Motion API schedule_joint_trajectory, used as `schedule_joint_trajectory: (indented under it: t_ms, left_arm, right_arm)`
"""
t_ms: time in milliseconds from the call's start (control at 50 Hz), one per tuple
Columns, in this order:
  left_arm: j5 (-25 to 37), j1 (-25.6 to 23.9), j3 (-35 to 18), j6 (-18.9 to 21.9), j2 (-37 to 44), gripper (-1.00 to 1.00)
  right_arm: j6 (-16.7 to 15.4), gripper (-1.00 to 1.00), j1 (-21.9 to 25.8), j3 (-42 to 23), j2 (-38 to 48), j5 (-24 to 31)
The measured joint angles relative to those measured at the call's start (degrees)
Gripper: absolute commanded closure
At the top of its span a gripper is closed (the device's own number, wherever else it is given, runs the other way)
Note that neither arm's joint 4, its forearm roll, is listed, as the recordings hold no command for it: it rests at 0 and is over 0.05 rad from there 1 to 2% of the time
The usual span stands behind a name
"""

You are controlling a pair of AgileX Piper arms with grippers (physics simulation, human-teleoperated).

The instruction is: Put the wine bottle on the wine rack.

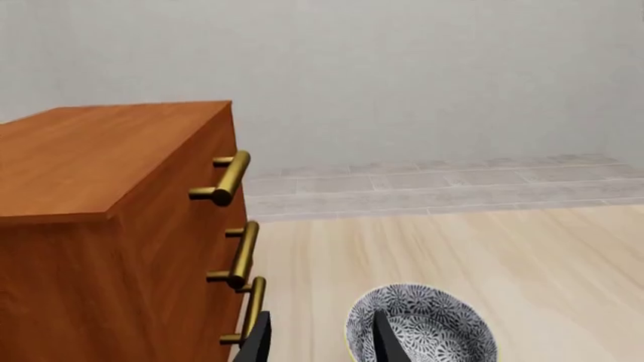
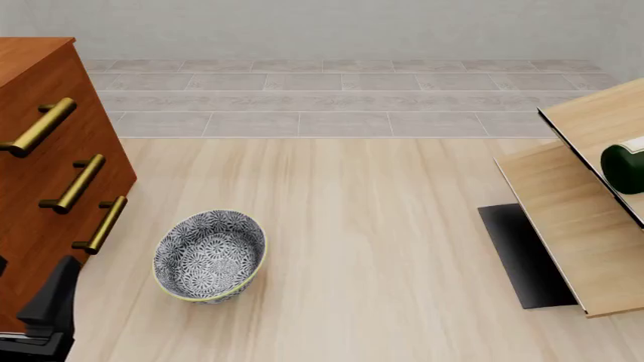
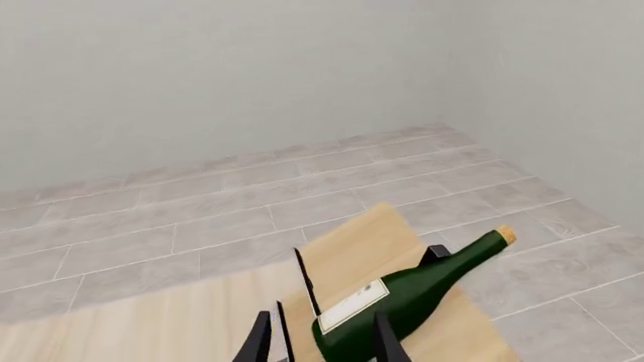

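Now wine bottle [image 3: 403, 298] lying on wine rack [image 3: 352, 253]; my right gripper [image 3: 320, 337] spread, not pinching it. Left gripper [image 1: 314, 341] spread near patterned bowl [image 2: 210, 256]. Retreat straight, avoid nudging.

We see the dark green wine bottle [image 3: 408, 305] lying tilted on the pale slanted wine rack [image 2: 574, 219], cork outward.
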Motion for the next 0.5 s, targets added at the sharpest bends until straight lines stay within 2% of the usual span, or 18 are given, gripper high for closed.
schedule_joint_trajectory:
  t_ms: [500]
  left_arm:
    - [2.77, -0.37, -3.18, 0.73, -0.54, -1.0]
  right_arm:
    - [-2.29, -1.0, 5.8, 8.28, -9.39, 1.49]
